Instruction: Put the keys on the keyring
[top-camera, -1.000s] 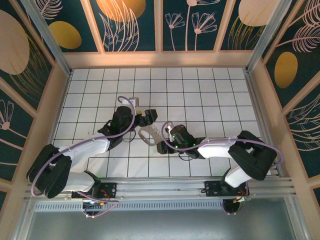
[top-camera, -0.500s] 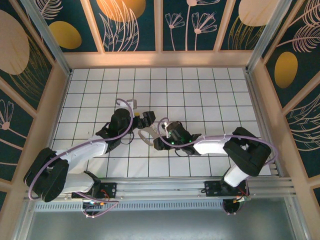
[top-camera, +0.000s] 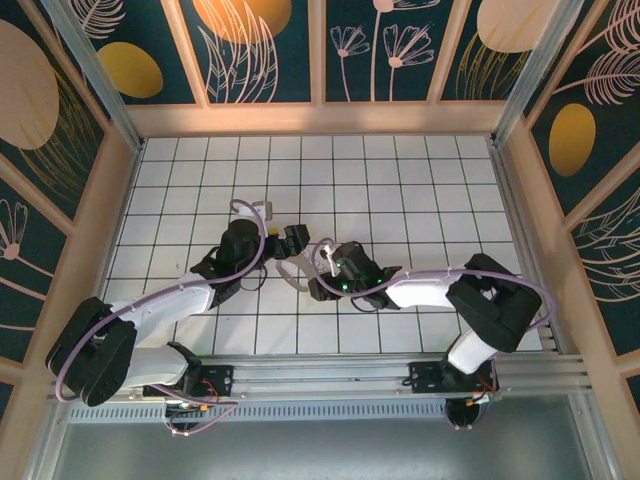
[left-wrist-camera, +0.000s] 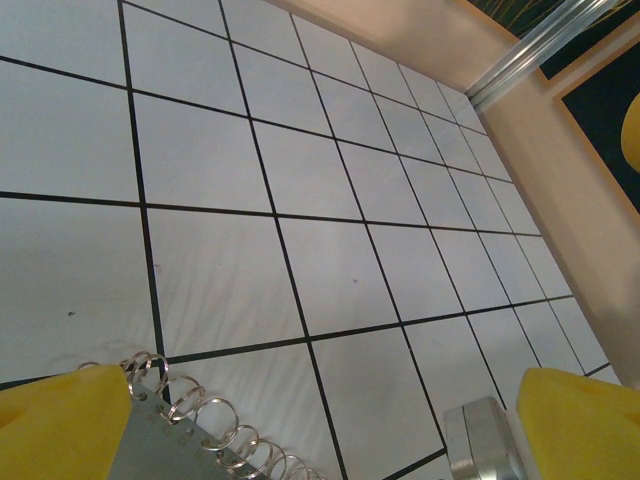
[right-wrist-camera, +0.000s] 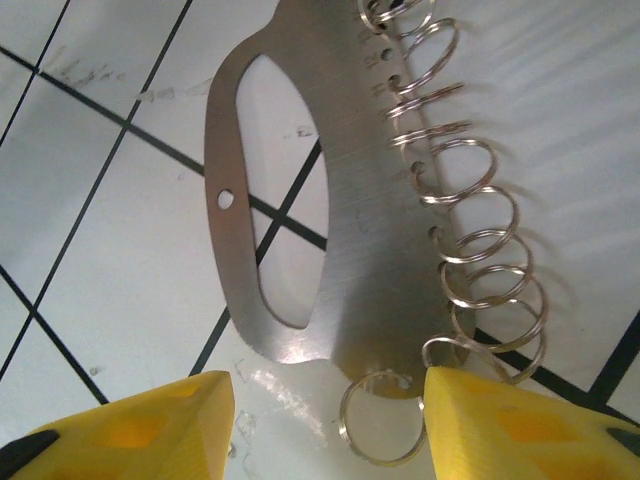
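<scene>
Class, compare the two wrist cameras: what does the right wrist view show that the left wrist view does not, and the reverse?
Right wrist's own: the keyring with its oval cutout and small hole.
Left wrist's own: the wall, a metal post, a small silver block.
Both: white tiles, yellow fingertips set apart, and the keyring's row of rings.

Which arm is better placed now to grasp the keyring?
Right, probably. The keyring lies centred between the open fingers of the right gripper; at the left gripper it sits off to one side, beside one finger.
</scene>
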